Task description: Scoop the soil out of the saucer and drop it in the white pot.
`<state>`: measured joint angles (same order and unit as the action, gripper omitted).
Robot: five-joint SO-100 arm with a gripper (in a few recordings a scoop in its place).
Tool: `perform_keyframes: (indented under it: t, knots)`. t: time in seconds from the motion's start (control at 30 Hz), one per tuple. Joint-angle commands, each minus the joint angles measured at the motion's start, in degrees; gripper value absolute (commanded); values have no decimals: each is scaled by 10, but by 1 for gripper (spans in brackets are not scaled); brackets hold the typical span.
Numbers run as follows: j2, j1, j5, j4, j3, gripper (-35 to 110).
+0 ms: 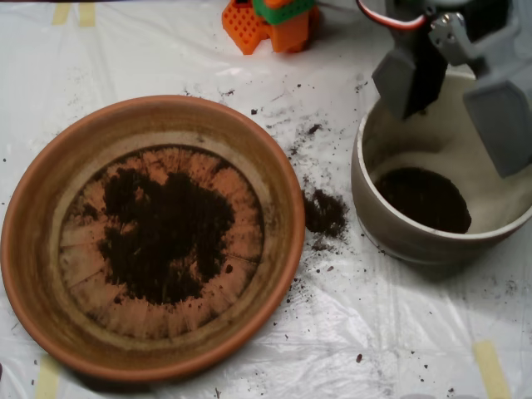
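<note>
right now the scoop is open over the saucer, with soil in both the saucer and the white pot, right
Not quite. The overhead view shows the scoop open over the white pot, not over the saucer. The rest holds: soil lies in the saucer, and there is some in the white pot too.

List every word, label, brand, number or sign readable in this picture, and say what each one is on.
None: no readable text anywhere in the overhead view.
The saucer, white pot, grey scoop and orange and green plastic parts show no lettering.
The yellow tape strips on the plastic sheet are blank.
</note>
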<state>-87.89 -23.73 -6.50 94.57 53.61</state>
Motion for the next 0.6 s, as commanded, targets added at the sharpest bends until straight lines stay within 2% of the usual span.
perform_keyframes:
  t: [0.0, 0.27, 0.57]
  knots:
    - [-118, 22, -5, -29, -8, 39]
    - [-313, 95, -42, -157, 232, 41]
    - [-477, 294, -31, -290, 513, 41]
